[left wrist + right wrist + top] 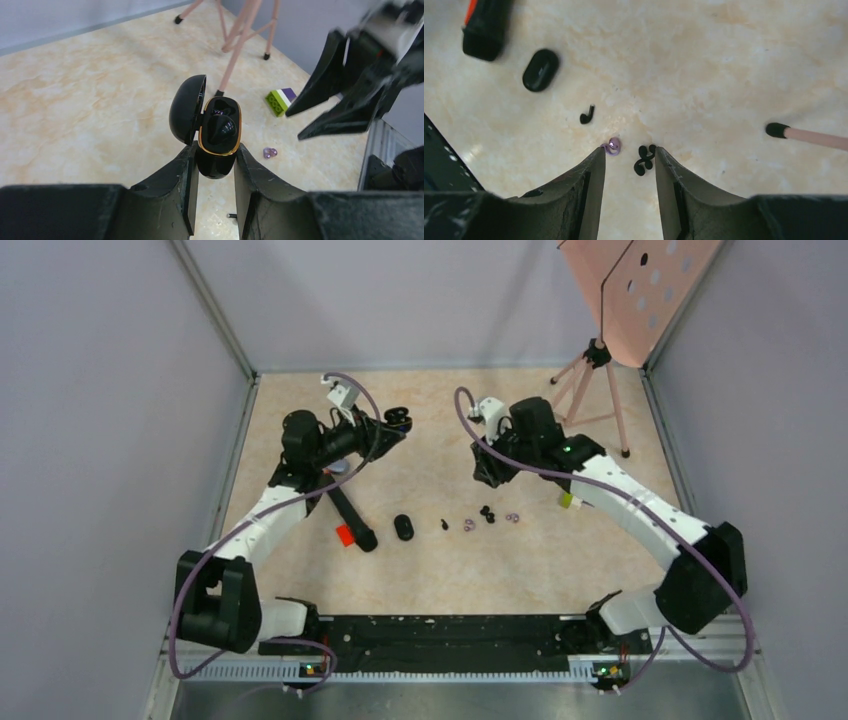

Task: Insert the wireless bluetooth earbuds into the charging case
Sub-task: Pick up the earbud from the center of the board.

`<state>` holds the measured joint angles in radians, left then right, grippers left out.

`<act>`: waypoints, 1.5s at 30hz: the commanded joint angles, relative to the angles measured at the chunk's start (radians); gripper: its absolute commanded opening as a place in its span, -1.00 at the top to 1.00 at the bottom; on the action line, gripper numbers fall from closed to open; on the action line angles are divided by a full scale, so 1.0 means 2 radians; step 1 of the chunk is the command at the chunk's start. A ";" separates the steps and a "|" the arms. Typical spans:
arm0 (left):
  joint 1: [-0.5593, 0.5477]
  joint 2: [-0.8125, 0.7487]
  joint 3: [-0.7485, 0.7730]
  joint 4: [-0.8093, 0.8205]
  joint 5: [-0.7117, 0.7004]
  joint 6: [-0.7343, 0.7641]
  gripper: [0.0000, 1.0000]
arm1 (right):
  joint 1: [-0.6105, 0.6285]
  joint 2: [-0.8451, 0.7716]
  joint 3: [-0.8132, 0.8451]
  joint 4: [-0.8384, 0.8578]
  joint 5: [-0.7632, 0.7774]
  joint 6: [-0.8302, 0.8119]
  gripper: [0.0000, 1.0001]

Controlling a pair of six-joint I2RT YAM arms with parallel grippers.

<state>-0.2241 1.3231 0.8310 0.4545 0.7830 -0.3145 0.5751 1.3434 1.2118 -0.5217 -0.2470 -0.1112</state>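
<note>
My left gripper [215, 152] is shut on the charging case [218, 135], a black oval with a gold rim, and holds it above the table with its lid [186, 107] swung open. Something glossy and black fills the inside; I cannot tell whether it is a bud. The same left gripper [398, 420] shows at the back left in the top view. My right gripper [630, 150] is open and hovers over the earbuds. A black pair [645, 159] lies between its tips, a purple bud [613, 145] by the left tip, and a single black bud [586, 116] lies farther off.
A second black oval case [403, 527] and a black flashlight with a red piece [350, 522] lie left of the buds. A green and purple block [567, 500] sits under the right arm. A pink tripod [595, 380] stands at the back right.
</note>
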 commanded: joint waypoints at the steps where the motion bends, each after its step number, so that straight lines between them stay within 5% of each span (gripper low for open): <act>1: 0.019 -0.048 -0.014 -0.026 -0.069 -0.028 1.00 | 0.000 0.027 -0.046 0.026 -0.071 -0.104 0.18; 5: 0.035 -0.067 -0.025 -0.054 -0.107 -0.030 1.00 | 0.004 0.021 -0.101 0.108 -0.151 -0.265 0.17; 7: 0.041 -0.071 -0.025 -0.060 -0.112 -0.032 1.00 | 0.016 0.045 -0.092 0.115 -0.144 -0.281 0.19; 12: 0.048 -0.078 -0.013 -0.081 -0.128 -0.026 1.00 | 0.042 0.125 -0.019 0.075 -0.094 -0.080 0.22; 16: 0.057 -0.083 -0.006 -0.101 -0.149 -0.023 1.00 | 0.070 0.156 -0.022 0.068 -0.066 0.020 0.06; 24: 0.075 -0.092 0.004 -0.126 -0.177 -0.023 1.00 | 0.106 0.203 -0.012 0.057 -0.047 0.039 -0.25; 37: 0.084 -0.106 -0.003 -0.119 -0.174 -0.026 1.00 | 0.116 0.264 0.015 0.062 0.054 0.059 -0.04; 45: 0.086 -0.108 -0.012 -0.108 -0.172 -0.031 1.00 | 0.115 0.276 0.032 0.020 0.078 -0.046 0.02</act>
<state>-0.0582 1.1347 0.7963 0.1780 0.4362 -0.3668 0.7982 1.8771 1.2217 -0.4320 -0.1417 -0.0868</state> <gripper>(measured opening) 0.338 0.493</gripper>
